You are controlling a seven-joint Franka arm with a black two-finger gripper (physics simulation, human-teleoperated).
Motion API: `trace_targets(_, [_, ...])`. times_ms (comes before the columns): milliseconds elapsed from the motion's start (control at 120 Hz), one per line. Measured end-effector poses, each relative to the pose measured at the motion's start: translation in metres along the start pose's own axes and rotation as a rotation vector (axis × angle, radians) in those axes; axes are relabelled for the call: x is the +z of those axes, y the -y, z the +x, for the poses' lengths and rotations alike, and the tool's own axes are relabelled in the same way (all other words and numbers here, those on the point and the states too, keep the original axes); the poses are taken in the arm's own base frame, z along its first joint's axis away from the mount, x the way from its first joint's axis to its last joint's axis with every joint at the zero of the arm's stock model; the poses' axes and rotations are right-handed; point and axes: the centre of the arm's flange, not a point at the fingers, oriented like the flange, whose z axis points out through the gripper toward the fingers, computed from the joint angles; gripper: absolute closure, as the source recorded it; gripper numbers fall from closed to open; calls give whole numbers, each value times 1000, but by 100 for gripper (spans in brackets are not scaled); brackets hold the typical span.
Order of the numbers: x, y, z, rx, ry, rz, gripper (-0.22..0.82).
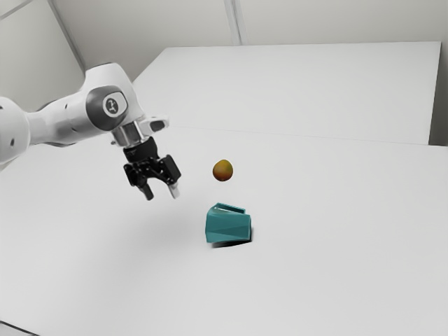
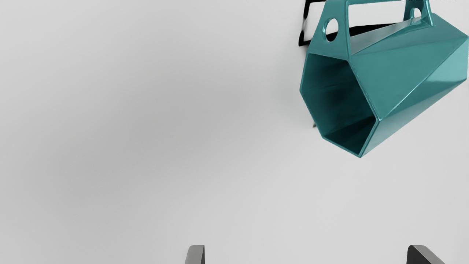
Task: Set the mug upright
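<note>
My gripper (image 1: pixel 161 195) hangs above the table in the exterior view, to the left of a teal mug (image 1: pixel 228 227) and apart from it. The faceted mug lies on its side, its handle uppermost. In the wrist view the mug (image 2: pixel 388 73) shows its dark open mouth on the side nearer my hand, while its base points away. The fingertips of the gripper (image 2: pixel 306 255) stand wide apart with nothing between them.
An orange-brown round fruit (image 1: pixel 222 170) sits beyond the mug in the exterior view. Both are on a broad white table (image 1: pixel 336 231). A pale raised surface or panel (image 1: pixel 301 91) and walls are behind.
</note>
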Motion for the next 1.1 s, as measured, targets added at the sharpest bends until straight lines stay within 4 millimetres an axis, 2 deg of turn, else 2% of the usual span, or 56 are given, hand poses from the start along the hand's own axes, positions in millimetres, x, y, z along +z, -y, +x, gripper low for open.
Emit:
trace_targets(117, [18, -1, -6, -14, -27, -33, 0])
trace_targets(433, [57, -3, -8, -94, -124, -143, 0])
trace_targets(733, [77, -5, 4, -162, -215, -192, 0])
trace_targets(1100, [101, -21, 0, -226, -263, -279, 0])
